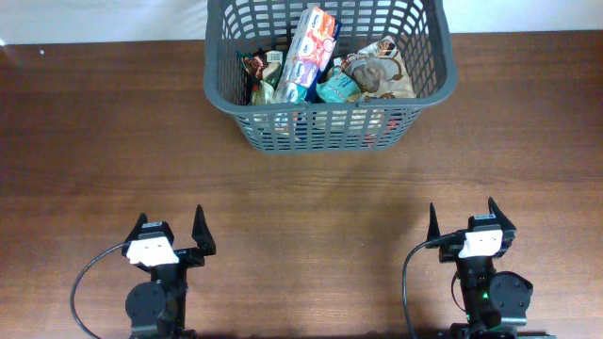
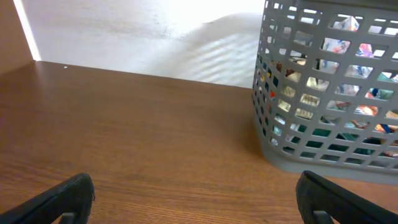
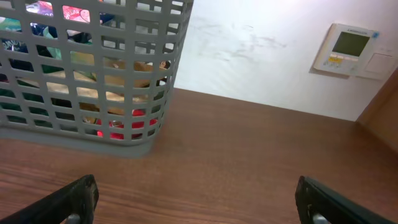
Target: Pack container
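Left gripper point(image 1: 171, 224) with fingers spread apart and holding nothing, right gripper point(image 1: 464, 218) likewise apart, both well short of the basket point(image 1: 320, 127), basket at the wooden table's point(image 1: 94, 141) far edge, food packets point(image 1: 363, 75) heaped inside

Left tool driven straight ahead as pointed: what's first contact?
Centre line looks free: brown wooden table, then white wall. The large dark grey lattice plastic basket sits just right; the right finger of the left tool might clip it.
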`<state>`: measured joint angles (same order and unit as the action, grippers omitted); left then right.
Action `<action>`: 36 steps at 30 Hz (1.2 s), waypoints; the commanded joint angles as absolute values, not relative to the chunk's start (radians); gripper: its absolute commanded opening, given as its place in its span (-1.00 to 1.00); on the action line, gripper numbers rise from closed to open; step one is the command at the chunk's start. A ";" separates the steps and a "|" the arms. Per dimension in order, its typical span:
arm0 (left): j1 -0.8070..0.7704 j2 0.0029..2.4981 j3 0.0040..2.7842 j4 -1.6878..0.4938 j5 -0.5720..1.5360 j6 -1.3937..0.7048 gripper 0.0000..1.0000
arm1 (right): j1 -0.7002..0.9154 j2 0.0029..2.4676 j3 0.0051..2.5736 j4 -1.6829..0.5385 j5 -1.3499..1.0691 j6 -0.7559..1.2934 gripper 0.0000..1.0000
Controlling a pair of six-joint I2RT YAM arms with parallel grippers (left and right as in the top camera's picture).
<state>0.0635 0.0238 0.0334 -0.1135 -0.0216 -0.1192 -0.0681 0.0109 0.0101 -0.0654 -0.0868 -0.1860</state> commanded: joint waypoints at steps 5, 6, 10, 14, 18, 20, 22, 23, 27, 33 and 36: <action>0.062 0.011 0.024 -0.114 -0.005 -0.062 0.99 | -0.058 0.003 0.006 -0.072 -0.075 -0.179 0.98; 0.062 0.007 0.024 -0.114 -0.007 -0.052 0.99 | -0.058 0.003 0.006 -0.072 -0.075 -0.179 0.98; 0.061 0.005 0.024 -0.114 -0.002 -0.051 0.99 | -0.058 0.003 0.006 -0.072 -0.075 -0.179 0.98; 0.061 0.005 0.024 -0.114 -0.003 -0.051 0.98 | -0.058 0.003 0.006 -0.072 -0.075 -0.179 0.98; 0.061 0.005 0.024 -0.114 -0.003 -0.051 0.99 | -0.058 0.003 0.006 -0.072 -0.075 -0.179 0.98; 0.061 0.005 0.024 -0.113 -0.004 -0.051 0.99 | -0.058 0.003 0.006 -0.072 -0.075 -0.179 0.98; 0.061 0.005 0.024 -0.113 -0.004 -0.051 0.99 | -0.058 0.003 0.006 -0.072 -0.075 -0.179 0.98; 0.061 0.005 0.024 -0.113 -0.004 -0.051 0.99 | -0.058 0.003 0.006 -0.072 -0.075 -0.179 0.98; 0.061 0.005 0.024 -0.113 -0.003 -0.051 0.99 | -0.058 0.003 0.006 -0.072 -0.075 -0.179 0.98; 0.061 0.005 0.024 -0.113 -0.003 -0.051 0.99 | -0.058 0.003 0.006 -0.072 -0.075 -0.179 0.98; 0.061 0.005 0.024 -0.113 -0.004 -0.051 0.99 | -0.058 0.003 0.006 -0.072 -0.075 -0.179 0.98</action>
<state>0.0635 0.0200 0.0334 -0.1135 -0.0139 -0.0704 -0.0681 0.0109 0.0101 -0.0654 -0.0868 -0.1860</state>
